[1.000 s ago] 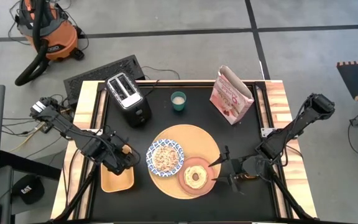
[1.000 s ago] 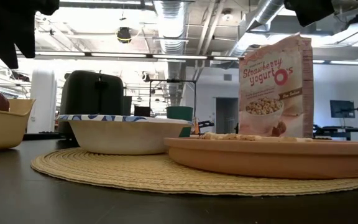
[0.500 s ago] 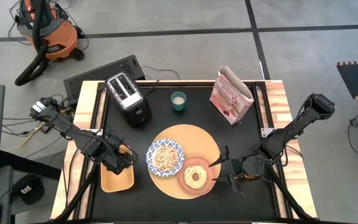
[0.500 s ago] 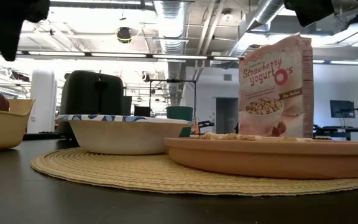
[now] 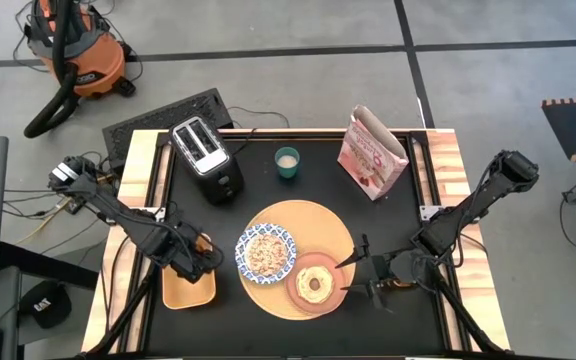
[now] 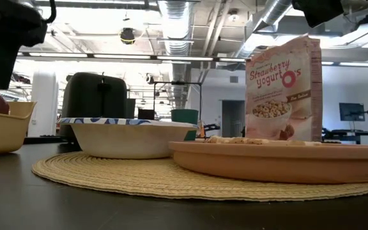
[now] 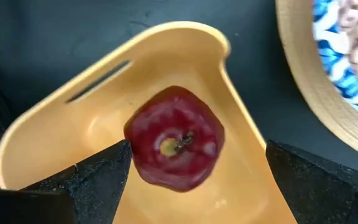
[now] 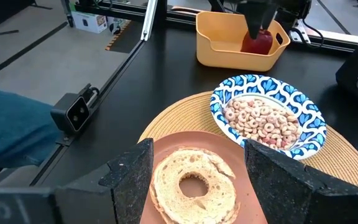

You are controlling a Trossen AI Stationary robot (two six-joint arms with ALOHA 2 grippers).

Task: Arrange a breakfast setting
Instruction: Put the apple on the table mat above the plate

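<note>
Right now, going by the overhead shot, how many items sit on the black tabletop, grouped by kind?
Dishes and containers: 4 - bowl, pink plate, teal cup, yellow tray
Food: 3 - bagel, apple, cereal bag
Mats: 1 - round placemat
Appliances: 1 - toaster
Total: 9

Robotics lab or workshop, exposed ceiling ducts [image 6: 171,16], concrete floor, shop vacuum [image 5: 73,45]
</note>
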